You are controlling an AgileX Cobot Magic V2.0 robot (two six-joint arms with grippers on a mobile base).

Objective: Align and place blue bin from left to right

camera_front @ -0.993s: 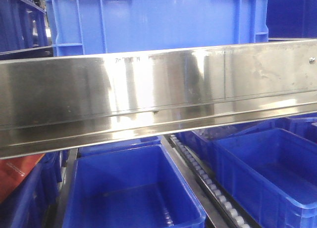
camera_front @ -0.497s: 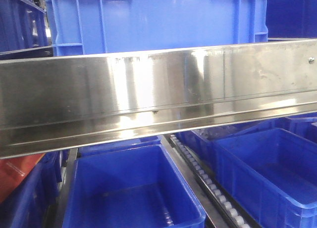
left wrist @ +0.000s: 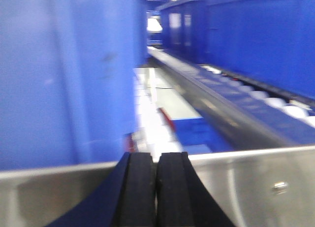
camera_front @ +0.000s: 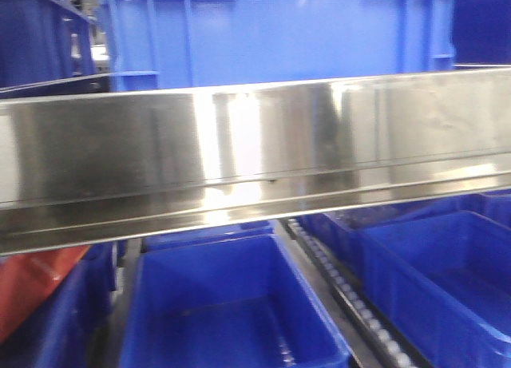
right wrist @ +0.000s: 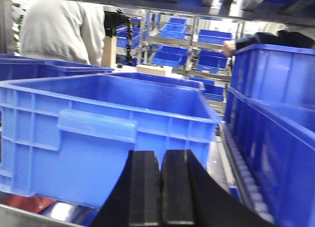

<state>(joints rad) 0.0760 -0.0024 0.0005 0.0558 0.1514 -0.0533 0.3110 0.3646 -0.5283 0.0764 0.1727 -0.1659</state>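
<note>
Orange patch [camera_front: 32, 284]: lower left of the front view, beside the lower bins; too blurred to identify.
Lower-left bin [camera_front: 231, 304]: open-topped, bottom centre-left of the front view, below the rail.
Steel rail [camera_front: 255, 156]: crosses the whole front view, sloping slightly up to the right.
Blue bin [camera_front: 279, 37]: top centre of the front view, on the shelf behind the rail; in the right wrist view it fills the left and centre.
Roller track [camera_front: 351, 304]: runs between the two lower bins.
Lower-right bin [camera_front: 447, 280]: bottom right of the front view.
Left gripper [left wrist: 156, 187]: bottom centre of its view, pads pressed together with nothing between, close to the rail edge.
Right gripper [right wrist: 160, 187]: bottom centre of its view, pads together, empty, just before the blue bin's near wall.
Person [right wrist: 59, 30]: upper left of the right wrist view, behind the bin.
</note>
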